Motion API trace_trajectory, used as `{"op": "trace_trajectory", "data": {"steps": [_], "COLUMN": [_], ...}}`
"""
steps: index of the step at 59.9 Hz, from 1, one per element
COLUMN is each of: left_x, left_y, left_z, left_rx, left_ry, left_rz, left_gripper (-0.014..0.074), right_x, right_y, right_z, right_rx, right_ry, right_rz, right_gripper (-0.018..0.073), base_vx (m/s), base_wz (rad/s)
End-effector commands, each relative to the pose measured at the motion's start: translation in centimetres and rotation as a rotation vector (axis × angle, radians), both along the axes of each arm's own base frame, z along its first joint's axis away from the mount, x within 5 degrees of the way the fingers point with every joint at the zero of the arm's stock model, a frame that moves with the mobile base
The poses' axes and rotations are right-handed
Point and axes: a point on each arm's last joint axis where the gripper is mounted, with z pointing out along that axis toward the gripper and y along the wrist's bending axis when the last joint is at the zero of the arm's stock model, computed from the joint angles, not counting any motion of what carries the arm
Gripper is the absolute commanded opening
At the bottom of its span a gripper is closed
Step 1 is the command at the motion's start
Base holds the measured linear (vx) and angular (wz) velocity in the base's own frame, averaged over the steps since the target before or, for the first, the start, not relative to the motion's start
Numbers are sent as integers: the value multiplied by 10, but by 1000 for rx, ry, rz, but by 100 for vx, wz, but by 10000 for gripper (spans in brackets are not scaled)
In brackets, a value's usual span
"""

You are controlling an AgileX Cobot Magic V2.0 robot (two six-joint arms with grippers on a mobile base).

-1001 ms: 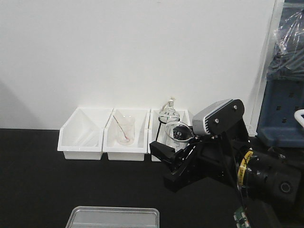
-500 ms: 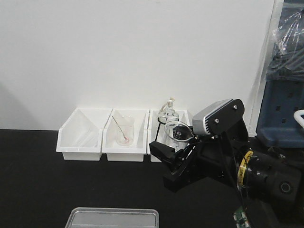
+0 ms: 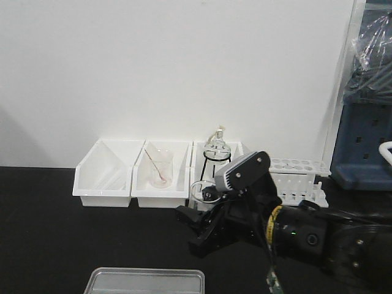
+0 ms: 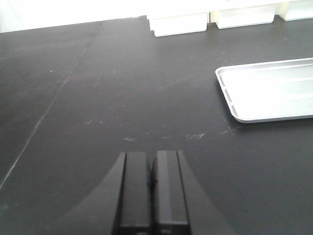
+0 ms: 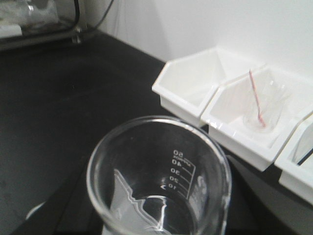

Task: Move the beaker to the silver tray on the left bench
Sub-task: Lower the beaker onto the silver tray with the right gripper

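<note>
Beaker (image 3: 201, 190) gripped in the right claw (image 3: 195, 222) over the left bench (image 3: 55, 233), apart from the silver tray (image 3: 146, 278).

Nearest, at the bottom edge of the front view, the silver tray lay flat on the black bench top. In its own wrist view the left claw (image 4: 152, 164) hovered low over bare bench, fingers pressed together with nothing between them, the tray at the right edge. Just beyond the tray, lower centre-right of the front view, the right claw was closed round the small empty beaker, mouth up. Against the wall behind stood white bins (image 3: 104, 177), the middle one holding a larger beaker (image 3: 160, 168) with a rod.
</note>
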Motion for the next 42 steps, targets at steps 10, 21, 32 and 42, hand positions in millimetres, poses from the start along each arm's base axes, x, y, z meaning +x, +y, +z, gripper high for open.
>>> {"op": "trace_trajectory", "data": {"steps": [10, 21, 32, 42], "left_x": [2, 2, 2, 2], "left_y": [-1, -1, -1, -1], "left_z": [0, 0, 0, 0], "left_rx": [-5, -5, -5, -5], "left_ry": [-63, -63, -63, -63], "left_rz": [-9, -9, -9, -9], "left_gripper": [1, 1, 1, 1], "right_x": [37, 48, 54, 53], "right_y": [28, 39, 43, 49], "right_z": [-13, -50, -83, -114], "right_rx": [84, 99, 72, 11], "right_ry": [-28, 37, 99, 145], "right_rz": [105, 163, 179, 213], "right_gripper": [-11, -11, -8, -4], "base_vx": [0, 0, 0, 0], "base_wz": [0, 0, 0, 0]}}
